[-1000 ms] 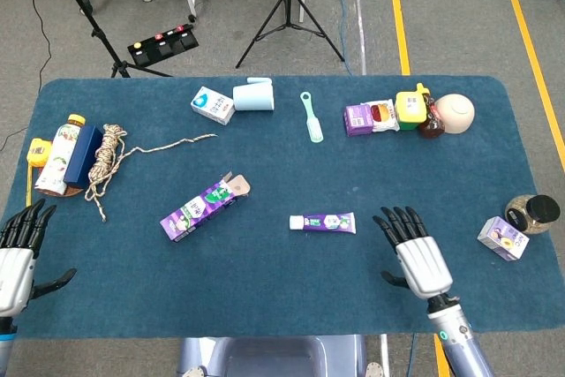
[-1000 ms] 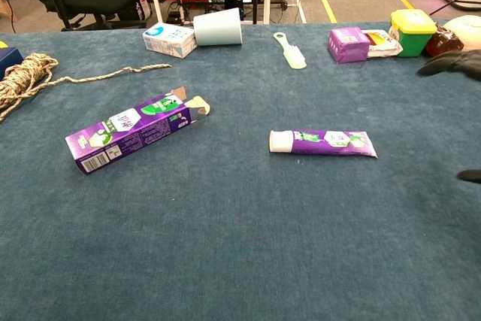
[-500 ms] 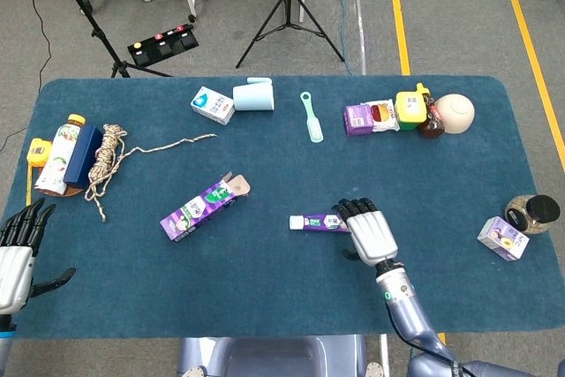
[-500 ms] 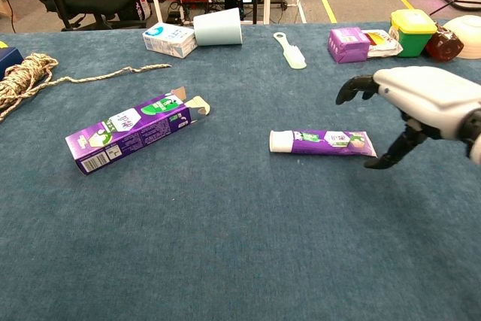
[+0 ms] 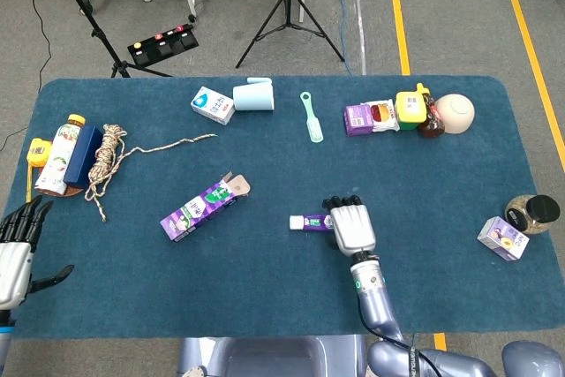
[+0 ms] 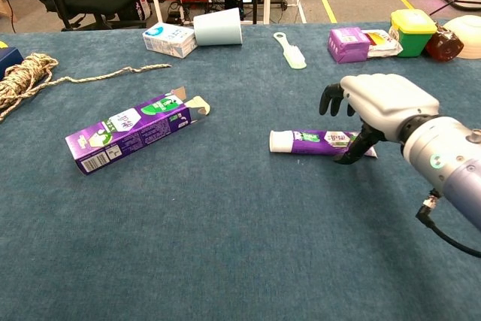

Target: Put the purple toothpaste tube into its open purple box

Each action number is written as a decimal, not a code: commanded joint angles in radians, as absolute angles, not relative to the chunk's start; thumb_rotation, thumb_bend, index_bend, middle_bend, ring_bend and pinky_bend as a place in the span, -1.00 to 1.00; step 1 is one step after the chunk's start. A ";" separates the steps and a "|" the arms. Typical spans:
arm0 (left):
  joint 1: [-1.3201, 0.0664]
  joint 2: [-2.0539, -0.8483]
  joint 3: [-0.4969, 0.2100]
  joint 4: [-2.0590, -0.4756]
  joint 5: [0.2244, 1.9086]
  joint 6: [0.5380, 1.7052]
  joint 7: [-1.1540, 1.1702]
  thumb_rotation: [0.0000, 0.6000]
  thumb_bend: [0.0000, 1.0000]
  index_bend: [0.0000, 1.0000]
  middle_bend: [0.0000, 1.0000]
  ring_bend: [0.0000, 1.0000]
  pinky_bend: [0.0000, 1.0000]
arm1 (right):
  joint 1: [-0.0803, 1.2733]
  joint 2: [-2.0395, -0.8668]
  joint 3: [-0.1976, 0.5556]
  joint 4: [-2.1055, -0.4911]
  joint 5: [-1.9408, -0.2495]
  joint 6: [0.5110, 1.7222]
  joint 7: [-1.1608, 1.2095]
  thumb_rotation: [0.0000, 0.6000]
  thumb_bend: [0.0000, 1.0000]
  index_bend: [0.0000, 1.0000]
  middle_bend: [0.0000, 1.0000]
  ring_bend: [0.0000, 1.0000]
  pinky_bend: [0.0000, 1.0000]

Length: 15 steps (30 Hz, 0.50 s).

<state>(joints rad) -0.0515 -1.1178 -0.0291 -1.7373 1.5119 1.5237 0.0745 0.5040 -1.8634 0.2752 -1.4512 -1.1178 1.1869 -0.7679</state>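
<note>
The purple toothpaste tube [image 5: 306, 222] [image 6: 308, 140] lies flat mid-table, white cap pointing left. My right hand [image 5: 351, 225] [image 6: 378, 101] hovers palm-down over its right end. The fingers [image 6: 332, 100] curl above the tube, and the thumb reaches down at the tube's near side by its tail. Nothing is gripped. The open purple box [image 5: 199, 207] [image 6: 128, 131] lies to the left, its open flap end towards the upper right. My left hand [image 5: 16, 249] hovers by the table's front left edge, fingers spread and empty.
A milk carton [image 5: 212, 104], a pale blue cup [image 5: 254, 95] and a green brush [image 5: 312, 116] lie at the back. A purple pack [image 5: 358, 118], a yellow tub [image 5: 411, 108] and a bowl [image 5: 455, 112] sit back right. Rope [image 5: 106, 158] and bottles [image 5: 62, 154] are on the left, a jar [image 5: 532, 212] on the right.
My right hand swept left from the front right of the table and now hangs over the tube's tail, fingers curling down. The left hand, tube and box stayed put.
</note>
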 commanded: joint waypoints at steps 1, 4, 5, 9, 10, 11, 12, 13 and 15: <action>-0.052 -1.116 -0.029 -1.738 1.511 1.522 0.073 1.00 -0.89 -1.00 -1.00 -1.00 -0.85 | 0.523 -1.884 0.280 -1.420 -1.102 1.192 -0.788 1.00 -0.62 -0.33 -0.29 -0.25 -0.48; -0.051 -1.114 -0.031 -1.739 1.508 1.523 0.069 1.00 -0.89 -1.00 -1.00 -1.00 -0.85 | 0.534 -1.890 0.284 -1.401 -1.091 1.188 -0.792 1.00 -0.61 -0.31 -0.26 -0.23 -0.46; -0.051 -1.114 -0.031 -1.739 1.506 1.523 0.069 1.00 -0.89 -1.00 -1.00 -1.00 -0.85 | 0.538 -1.892 0.286 -1.392 -1.088 1.189 -0.792 1.00 -0.60 -0.30 -0.25 -0.22 -0.45; -0.053 -1.114 -0.033 -1.740 1.502 1.519 0.073 1.00 -0.89 -1.00 -1.00 -1.00 -0.85 | 0.548 -1.894 0.289 -1.372 -1.077 1.186 -0.784 1.00 -0.55 -0.29 -0.21 -0.18 -0.42; -0.053 -1.115 -0.033 -1.740 1.502 1.518 0.074 1.00 -0.89 -1.00 -1.00 -1.00 -0.85 | 0.549 -1.895 0.289 -1.369 -1.075 1.185 -0.781 1.00 -0.55 -0.28 -0.21 -0.18 -0.42; -0.053 -1.115 -0.032 -1.741 1.502 1.517 0.076 1.00 -0.89 -1.00 -1.00 -1.00 -0.85 | 0.551 -1.896 0.288 -1.364 -1.071 1.182 -0.778 1.00 -0.54 -0.28 -0.20 -0.17 -0.42; -0.054 -1.115 -0.032 -1.742 1.502 1.516 0.076 1.00 -0.89 -1.00 -1.00 -1.00 -0.85 | 0.553 -1.896 0.287 -1.361 -1.068 1.180 -0.777 1.00 -0.54 -0.27 -0.20 -0.17 -0.41; -0.054 -1.115 -0.032 -1.742 1.502 1.516 0.076 1.00 -0.89 -1.00 -1.00 -1.00 -0.85 | 0.556 -1.898 0.285 -1.355 -1.066 1.178 -0.775 1.00 -0.54 -0.26 -0.19 -0.16 -0.40; -0.053 -1.115 -0.033 -1.743 1.500 1.517 0.076 1.00 -0.89 -1.00 -1.00 -1.00 -0.85 | 0.561 -1.902 0.284 -1.345 -1.064 1.176 -0.770 1.00 -0.52 -0.26 -0.18 -0.15 -0.39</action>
<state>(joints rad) -0.0533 -1.1149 -0.0326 -1.7428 1.5006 1.5171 0.0763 0.5585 -1.8999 0.2851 -1.3480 -1.0655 1.1775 -0.7721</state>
